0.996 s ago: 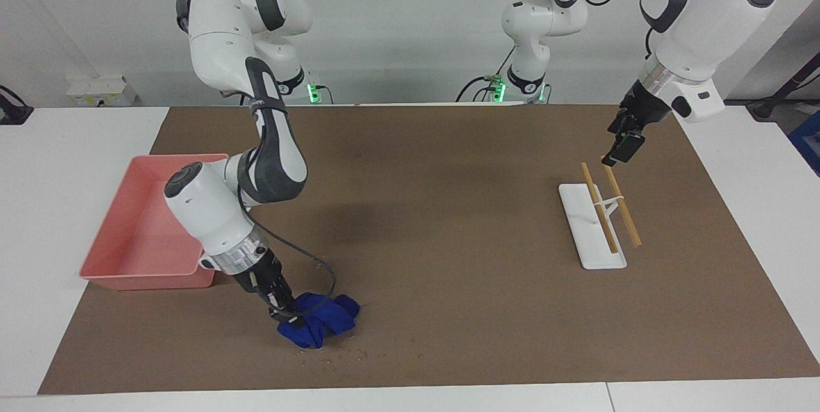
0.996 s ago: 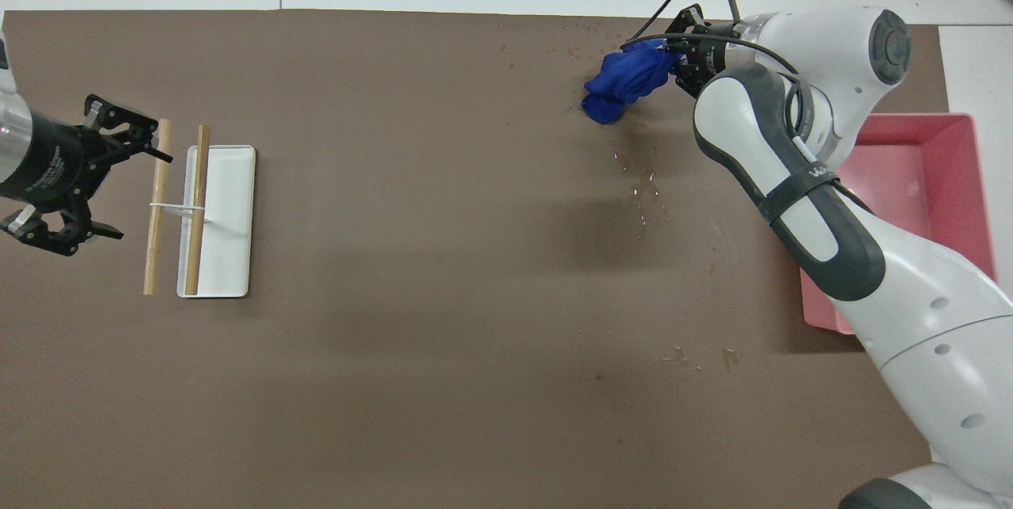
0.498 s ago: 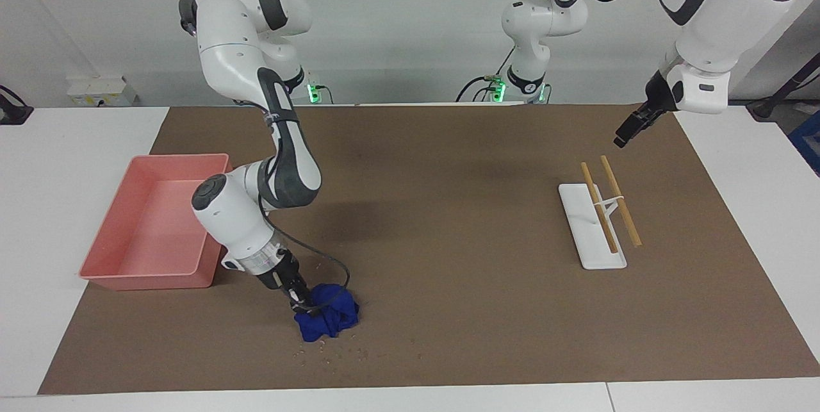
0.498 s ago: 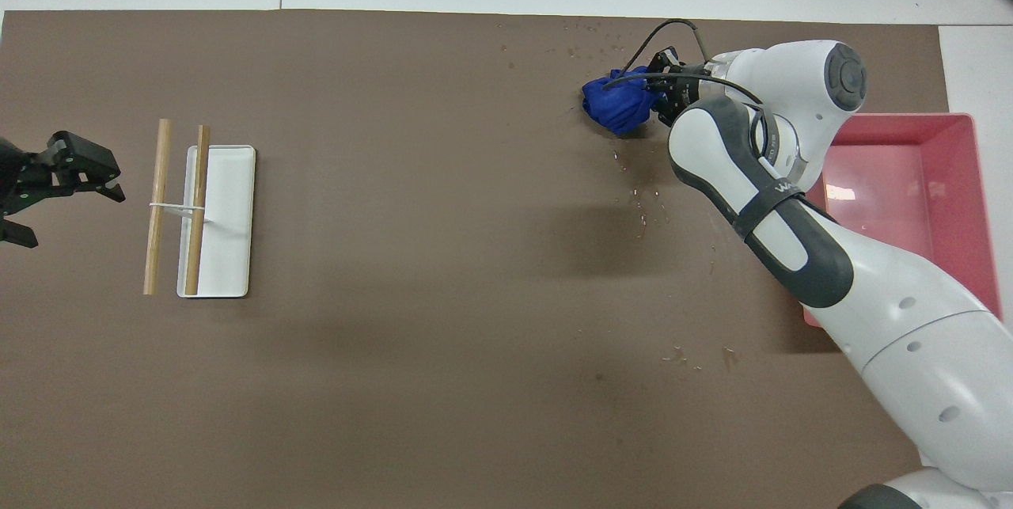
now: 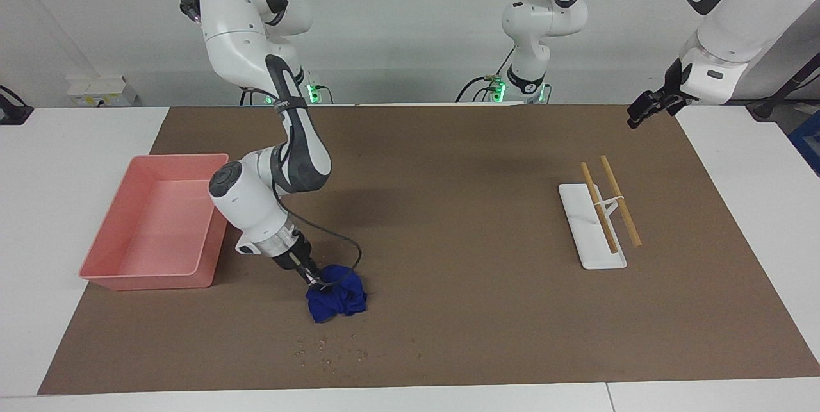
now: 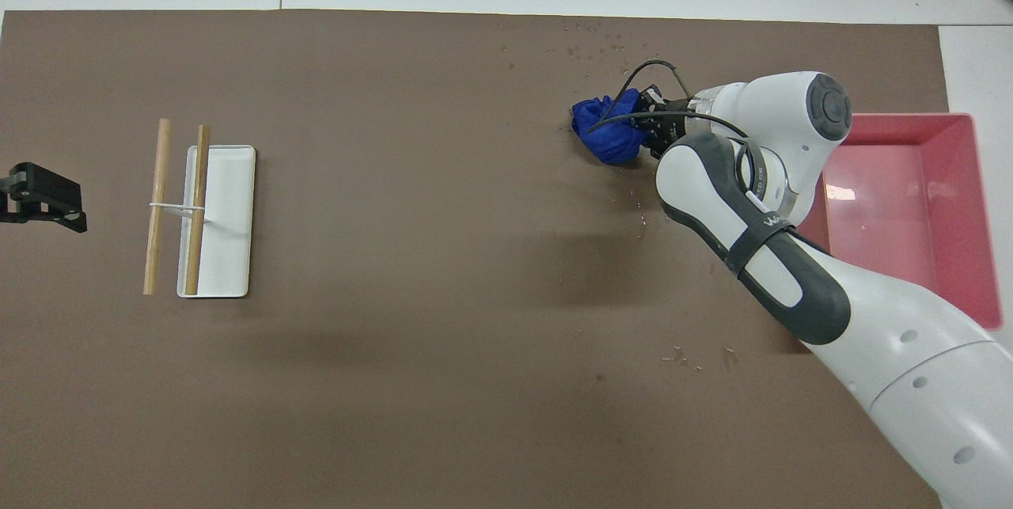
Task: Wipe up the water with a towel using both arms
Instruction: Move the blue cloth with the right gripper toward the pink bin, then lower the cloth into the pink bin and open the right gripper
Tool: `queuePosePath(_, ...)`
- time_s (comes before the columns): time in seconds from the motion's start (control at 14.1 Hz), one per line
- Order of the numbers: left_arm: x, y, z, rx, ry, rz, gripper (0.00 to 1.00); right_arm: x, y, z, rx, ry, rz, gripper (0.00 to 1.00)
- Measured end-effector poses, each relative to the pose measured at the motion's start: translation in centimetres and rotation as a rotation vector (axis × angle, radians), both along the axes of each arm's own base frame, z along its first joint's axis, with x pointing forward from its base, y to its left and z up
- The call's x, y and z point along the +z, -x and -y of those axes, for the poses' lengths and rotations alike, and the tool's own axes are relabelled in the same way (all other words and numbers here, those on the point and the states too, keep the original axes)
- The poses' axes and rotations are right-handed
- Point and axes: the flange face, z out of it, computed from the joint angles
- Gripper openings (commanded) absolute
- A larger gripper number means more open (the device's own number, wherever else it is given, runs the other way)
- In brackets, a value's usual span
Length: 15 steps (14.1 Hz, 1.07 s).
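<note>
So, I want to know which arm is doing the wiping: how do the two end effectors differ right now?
The right end effector is down at the brown mat, buried in the towel near the water droplets. The left end effector hangs in the air over the mat's edge at the left arm's end. The right one grips the towel; the left one holds nothing and waits. Both are black.

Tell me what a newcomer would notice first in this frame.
The deep blue towel stands out on the brown mat, bunched under the right gripper, beside the pink tray. Water droplets glisten on the mat farther from the robots than the towel. The left gripper hangs in the air at the left arm's end of the table, near a white stand bearing two wooden sticks.
</note>
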Motion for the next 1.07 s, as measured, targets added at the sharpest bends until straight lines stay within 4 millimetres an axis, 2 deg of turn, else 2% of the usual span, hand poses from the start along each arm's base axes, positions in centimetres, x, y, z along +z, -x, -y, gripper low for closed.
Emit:
queuePosePath(0.36, 0.0, 0.1, -0.1, -0.009, 0.002, -0.002, 1.00, 0.3, 6.2, 0.9, 0.064, 0.042, -0.050, 0.00)
queuePosePath(0.57, 0.3, -0.3, -0.2, -0.053, 0.008, 0.027, 1.00, 0.4, 9.1, 2.9, 0.084, 0.063, -0.068, 0.00)
queuePosePath(0.85, 0.4, -0.4, -0.4, -0.124, 0.018, 0.040, 1.00, 0.4, 10.5, 6.9, 0.113, 0.070, -0.080, 0.00)
queuePosePath(1.07, 0.5, -0.4, -0.1, -0.140, 0.019, 0.040, 1.00, 1.7, 10.9, 7.8, 0.124, 0.058, -0.111, 0.00)
